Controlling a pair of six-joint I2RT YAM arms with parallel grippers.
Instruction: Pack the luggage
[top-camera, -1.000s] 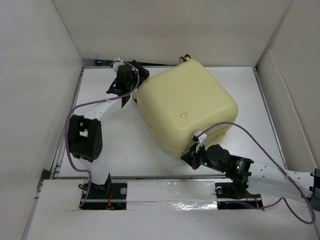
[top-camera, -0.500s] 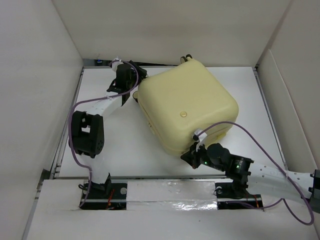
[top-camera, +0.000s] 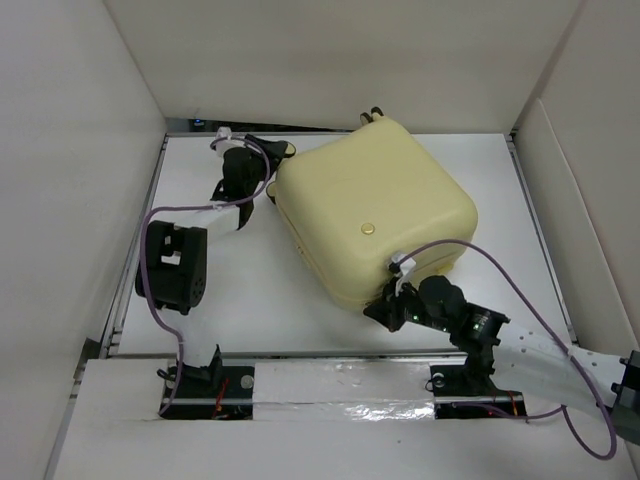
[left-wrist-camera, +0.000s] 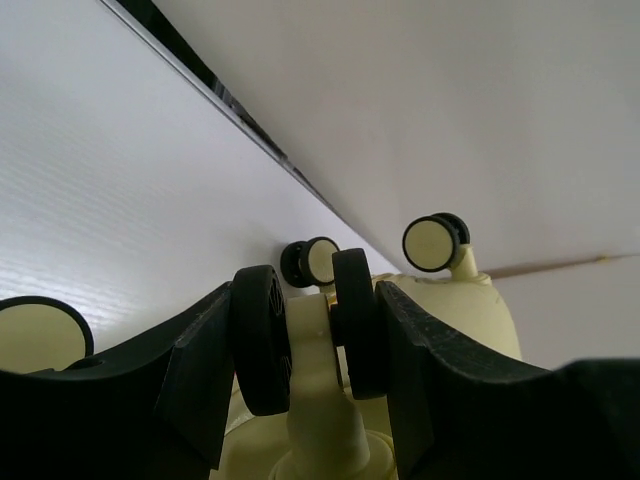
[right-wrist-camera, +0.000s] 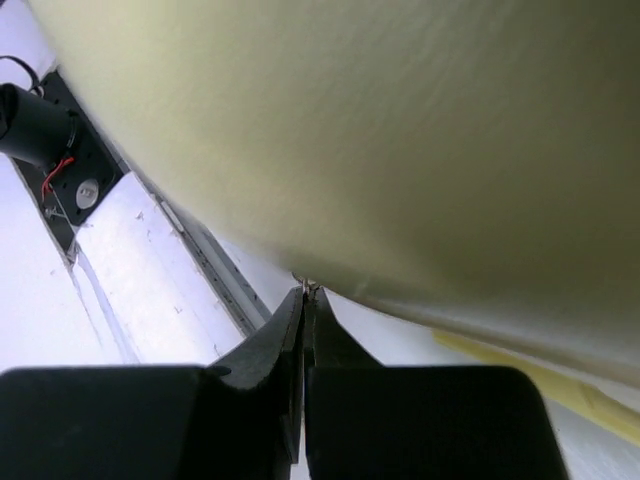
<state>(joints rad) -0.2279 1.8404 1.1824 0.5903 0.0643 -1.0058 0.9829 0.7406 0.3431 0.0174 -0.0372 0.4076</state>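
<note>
The luggage (top-camera: 370, 215), a pale-yellow hard-shell case, lies shut and turned at an angle in the middle of the white table. My left gripper (top-camera: 266, 190) is at its left corner. In the left wrist view the fingers (left-wrist-camera: 200, 370) are shut on a black twin caster wheel (left-wrist-camera: 352, 320), pressing both its outer sides, with its cream fork between them. Two more casters (left-wrist-camera: 435, 243) stand behind. My right gripper (top-camera: 386, 310) is at the near corner. There it (right-wrist-camera: 305, 297) is shut, with a small metal zipper pull (right-wrist-camera: 306, 285) pinched at its tips under the shell (right-wrist-camera: 400, 130).
White walls (top-camera: 80, 150) enclose the table on the left, back and right. A raised white ledge (top-camera: 330, 385) with both arm bases runs along the near edge. Purple cables (top-camera: 500, 275) loop over both arms. The left arm's elbow (top-camera: 172, 268) sits left of the luggage.
My left gripper has closed from wide open onto the caster wheel, and its arm shifted slightly. The right arm's wrist shifted a little at the near corner. The luggage has stayed put.
</note>
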